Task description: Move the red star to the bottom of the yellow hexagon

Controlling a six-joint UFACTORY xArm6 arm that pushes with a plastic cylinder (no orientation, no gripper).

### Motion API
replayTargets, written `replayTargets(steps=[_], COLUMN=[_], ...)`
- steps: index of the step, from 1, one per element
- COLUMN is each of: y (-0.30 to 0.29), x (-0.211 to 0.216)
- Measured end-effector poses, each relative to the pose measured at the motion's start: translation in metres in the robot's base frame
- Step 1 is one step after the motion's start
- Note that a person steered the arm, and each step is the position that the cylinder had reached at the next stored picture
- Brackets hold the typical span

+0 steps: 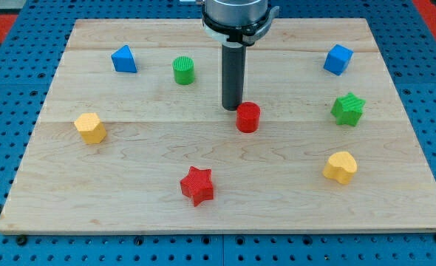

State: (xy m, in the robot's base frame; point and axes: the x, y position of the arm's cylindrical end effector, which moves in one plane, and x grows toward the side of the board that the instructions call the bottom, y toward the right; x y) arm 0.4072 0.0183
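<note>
The red star [197,185] lies low on the board, a little left of centre. The yellow hexagon [91,128] sits at the view's left, above and well left of the star. My tip [231,108] stands near the board's middle, just left of and touching or nearly touching a red cylinder [248,117]. The tip is well above the red star and slightly to its right, and far right of the yellow hexagon.
A blue triangular block [124,59] and a green cylinder [183,70] sit at the upper left. A blue cube [338,59], a green star [348,109] and a yellow heart-like block [341,167] stand along the right. The wooden board [225,222] rests on a blue pegboard.
</note>
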Motion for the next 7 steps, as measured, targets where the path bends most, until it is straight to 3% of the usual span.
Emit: replayTargets(steps=[4,7], y=[-0.044,-0.046], x=[-0.075,-0.088])
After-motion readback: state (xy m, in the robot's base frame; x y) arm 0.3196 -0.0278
